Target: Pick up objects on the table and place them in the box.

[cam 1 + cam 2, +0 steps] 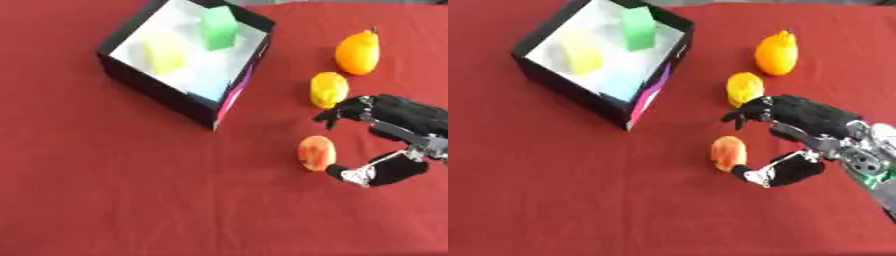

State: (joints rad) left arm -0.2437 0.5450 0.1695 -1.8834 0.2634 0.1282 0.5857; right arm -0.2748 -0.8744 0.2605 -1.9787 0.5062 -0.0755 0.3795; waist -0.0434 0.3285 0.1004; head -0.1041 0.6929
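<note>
Landmark: black box (166,90), white inside, far left on the red tablecloth (131,200).
Right hand (798,127): nearest, right of box; thumb and fingers spread apart, holding nothing.
Reddish-orange fruit (316,152): right of and nearer than box, between thumb tip and fingers; contact not resolvable.
Yellow fruit (328,89): right of box, just beyond the fingers.
Orange fruit (358,52): farther right of box.
Box contents: yellow block (164,54), green block (218,28), light blue block.
</note>
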